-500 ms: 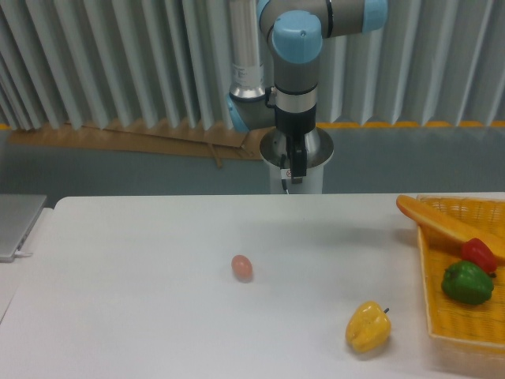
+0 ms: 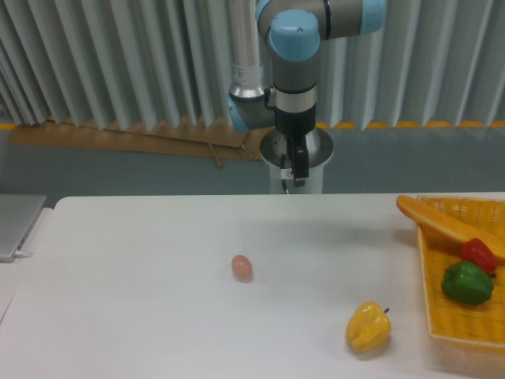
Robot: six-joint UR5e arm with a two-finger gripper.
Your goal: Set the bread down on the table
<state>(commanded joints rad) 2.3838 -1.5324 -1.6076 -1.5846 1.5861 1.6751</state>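
While hand (image 2: 293, 175) grip unreadable | bread (image 2: 439, 223): long, smooth orange-tan, across basket (image 2: 458, 316) rim

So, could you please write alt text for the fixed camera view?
A robot arm's gripper hangs above the far edge of a white table, holding nothing. The bread lies across a yellow basket at right, beside red and green peppers; a yellow pepper and an egg sit on the table.

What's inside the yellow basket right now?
The basket holds bread overhanging its rim, a red pepper and a green pepper. Its right side is out of frame.
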